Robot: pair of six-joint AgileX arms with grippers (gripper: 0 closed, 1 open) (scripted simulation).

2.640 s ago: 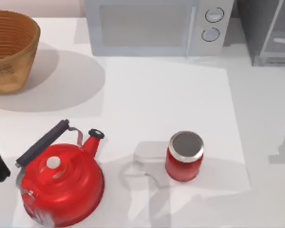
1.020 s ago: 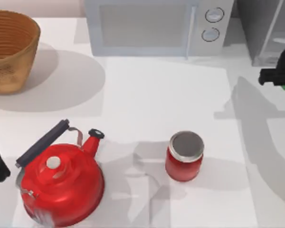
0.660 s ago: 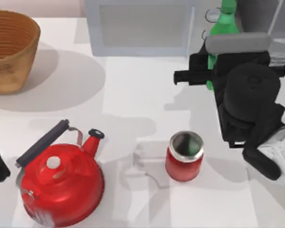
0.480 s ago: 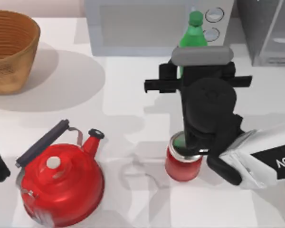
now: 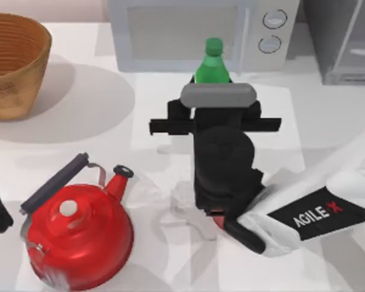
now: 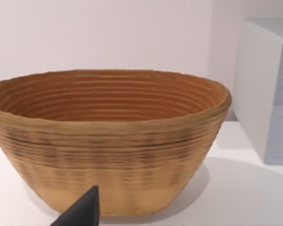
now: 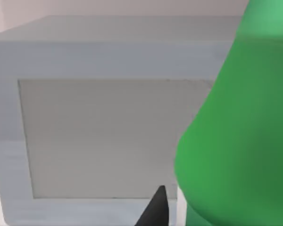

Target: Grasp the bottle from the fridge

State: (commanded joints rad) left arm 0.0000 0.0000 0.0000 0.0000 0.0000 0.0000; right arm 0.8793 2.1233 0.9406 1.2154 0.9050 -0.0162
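A wide woven basket [image 6: 108, 141] stands upright on the white desk [image 6: 245, 188], its ribbed inside open to view. Beside it stands the pale grey side of a boxy appliance [image 6: 266, 89]. A dark fingertip [image 6: 82, 212] pokes in just before the basket.

top view: looked down at a slant on the table [image 5: 170, 121] from above.
left wrist view: faced the basket [image 6: 108, 141] closely, level.
right wrist view: sat close behind the bottle [image 7: 240, 132], facing the microwave [image 7: 104, 127].
shared: microwave, basket and bottle also appeared from above.
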